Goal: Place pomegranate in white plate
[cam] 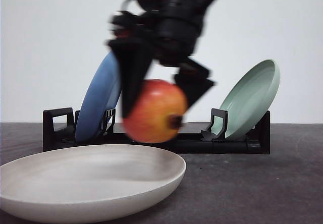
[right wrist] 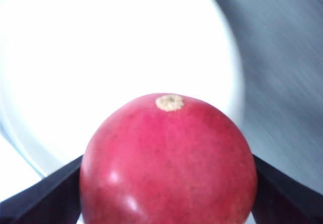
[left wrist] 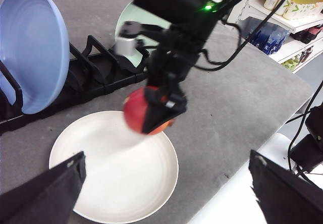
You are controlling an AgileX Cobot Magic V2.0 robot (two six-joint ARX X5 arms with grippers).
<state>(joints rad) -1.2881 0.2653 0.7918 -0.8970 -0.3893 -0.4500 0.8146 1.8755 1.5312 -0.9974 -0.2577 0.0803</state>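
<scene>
Carrying pomegranate | clamped in right gripper, jaws closed on fruit | above white plate for set-down | left gripper spread open, idle beside plate

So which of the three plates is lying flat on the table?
The white plate, in front. The blue plate and the green plate stand on edge in the black rack behind it.
</scene>
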